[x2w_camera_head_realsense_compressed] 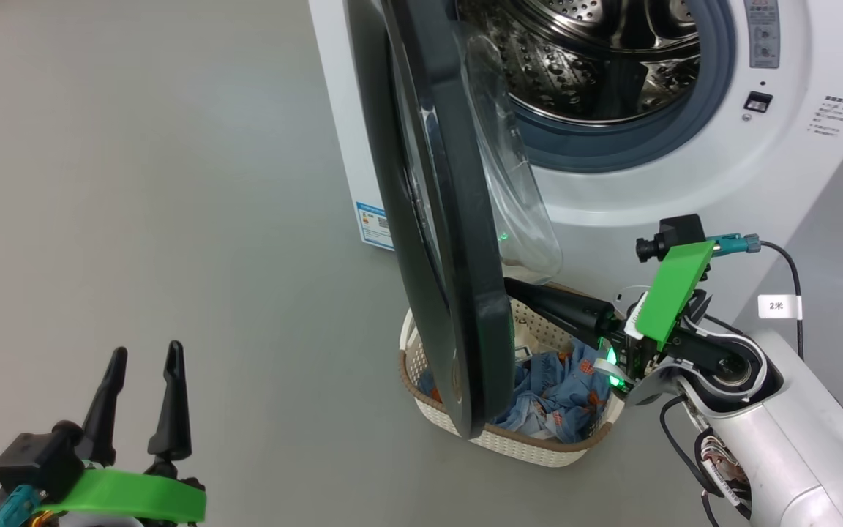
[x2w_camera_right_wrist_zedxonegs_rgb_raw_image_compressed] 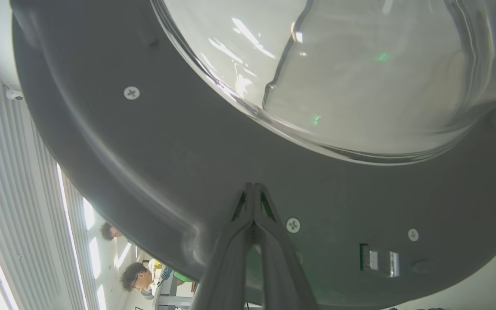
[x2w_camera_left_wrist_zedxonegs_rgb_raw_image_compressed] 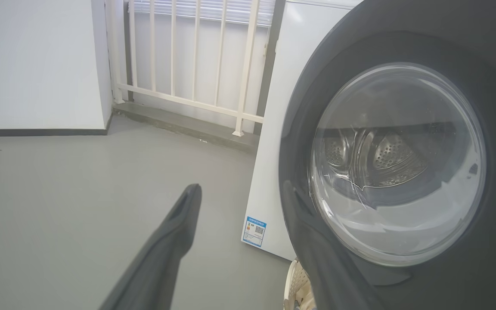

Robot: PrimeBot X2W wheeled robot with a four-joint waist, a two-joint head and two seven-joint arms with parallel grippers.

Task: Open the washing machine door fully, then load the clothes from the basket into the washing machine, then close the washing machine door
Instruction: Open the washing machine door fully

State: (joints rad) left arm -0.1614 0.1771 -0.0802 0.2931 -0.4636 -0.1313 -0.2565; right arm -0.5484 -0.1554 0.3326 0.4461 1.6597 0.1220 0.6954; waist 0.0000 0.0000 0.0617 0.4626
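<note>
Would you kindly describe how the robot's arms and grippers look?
The left gripper and right gripper each have two long black fingers, a green bracket, a black camera and a teal connector. The right forearm is glossy white, with black cables, one bearing a white tag.

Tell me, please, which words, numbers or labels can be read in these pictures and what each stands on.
"2米": on the white tag on the black cable.
The blue label on the washing machine side: too small to read.
The grey control strip and small print on the machine's front: too blurred to read.
</note>
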